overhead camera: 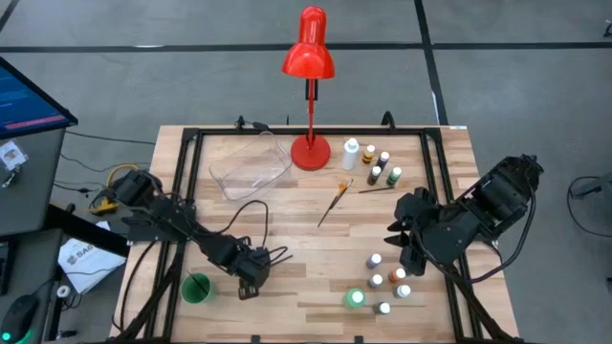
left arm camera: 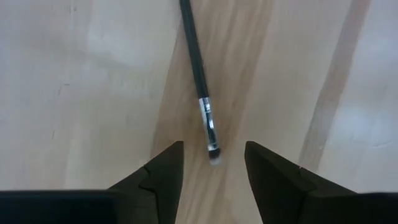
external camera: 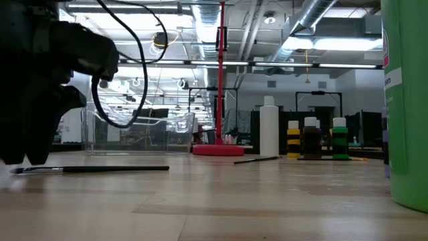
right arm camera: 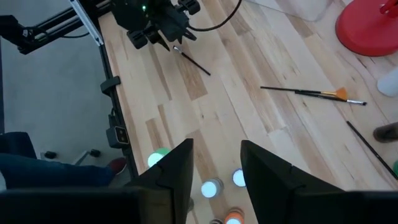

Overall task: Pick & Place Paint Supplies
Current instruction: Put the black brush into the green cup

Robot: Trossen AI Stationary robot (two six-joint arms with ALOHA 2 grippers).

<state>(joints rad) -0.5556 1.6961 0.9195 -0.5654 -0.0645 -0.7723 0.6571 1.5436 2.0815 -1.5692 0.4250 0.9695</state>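
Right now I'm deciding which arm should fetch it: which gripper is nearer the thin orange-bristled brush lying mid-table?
Right. The right gripper hovers high above and to the right of the thin orange-bristled brush; the left gripper is farther off, over a black brush near the table's front.

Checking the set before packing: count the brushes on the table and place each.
4. One brush lies at the left gripper; two crossed brushes, one orange-tipped, lie mid-table near the lamp base; a dark brush lies by the far bottle group. Arms may hide more.

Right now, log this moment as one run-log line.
left tool: open, over black brush tip, not gripping | right tool: open, above bottle cluster, empty | clear bin: no supplies visible
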